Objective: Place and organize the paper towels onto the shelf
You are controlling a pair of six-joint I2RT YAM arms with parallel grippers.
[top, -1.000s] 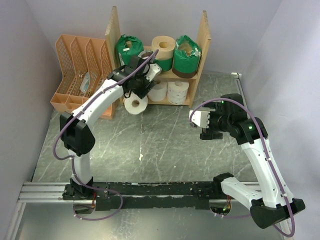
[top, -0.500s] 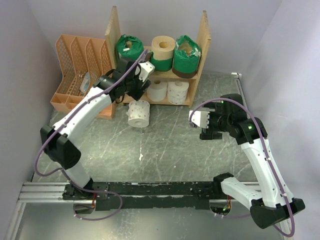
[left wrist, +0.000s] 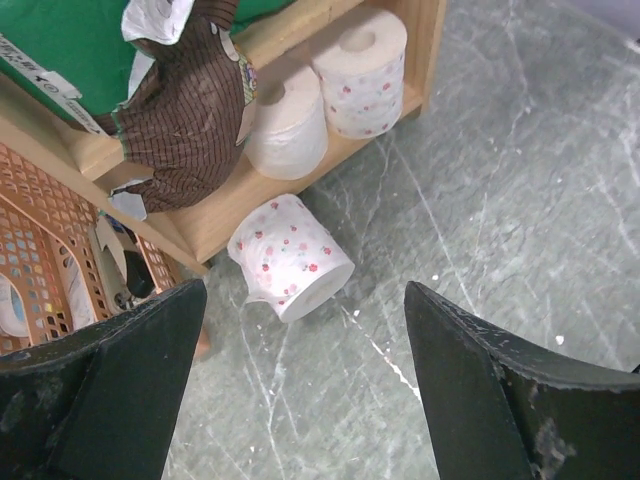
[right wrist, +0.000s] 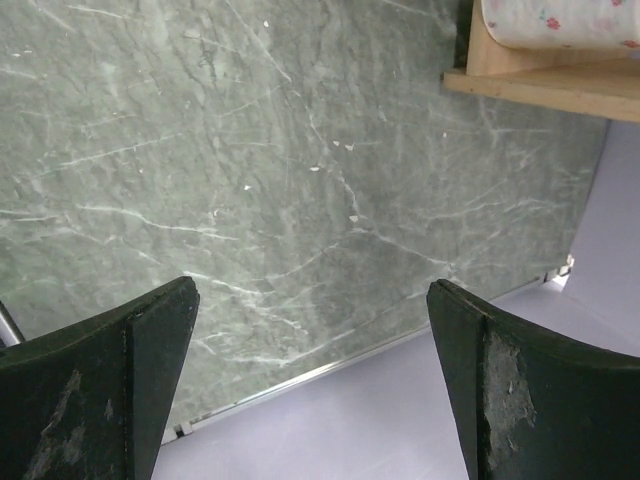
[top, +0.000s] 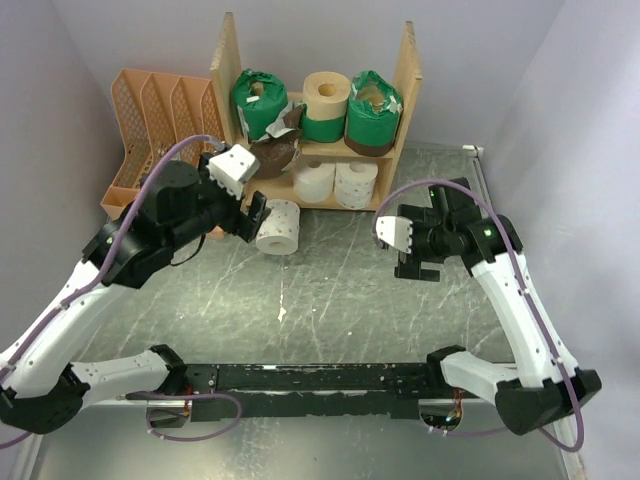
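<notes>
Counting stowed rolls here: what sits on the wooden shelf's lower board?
A white paper roll and a floral-print white roll stand together on the light wooden shelf's lower board. A brown crinkly plastic wrapper covers its left part; anything behind is hidden.

An orange lattice file rack (top: 150,130) stands on the green marbled desk (top: 340,310) at about ten o'clock, close to the pale lilac wall (top: 60,120). Small items lie in its slots, too unclear to name. A silver rail (top: 85,385) runs along the desk's six o'clock edge.
</notes>
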